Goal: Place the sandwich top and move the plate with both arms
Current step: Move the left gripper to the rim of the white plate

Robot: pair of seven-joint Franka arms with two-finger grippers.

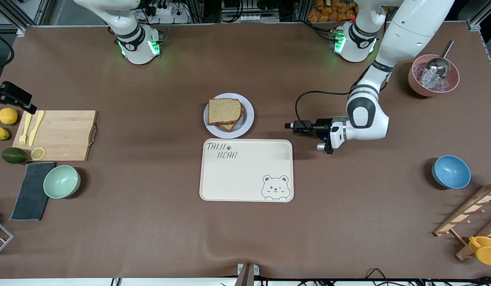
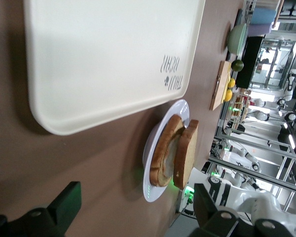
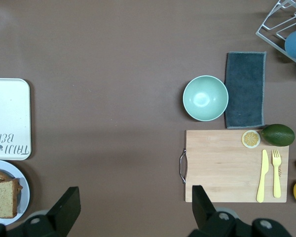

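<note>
**Sandwich stacked, plate not yet gripped**

While the top slice already lies on the sandwich, it sits askew, a corner of the lower bread showing from under it. The plate rests on the worktop, just above the tray in the front view.

The left hand hovers low beside the plate, toward the left arm's end, its fingers spread wide and holding nothing. The right hand is high over the worktop between plate and cutting board, likewise wide and empty.

The plate is smooth, glossy and shallow-rimmed, so a one-sided pinch could slip or tip it. Uneven lifting by the two arms would tilt it, and the loose slice could slide off. The bread is soft, porous and speckled with a darker crust; a knock would shift it. The tray's raised lip could catch a dragged plate.
</note>
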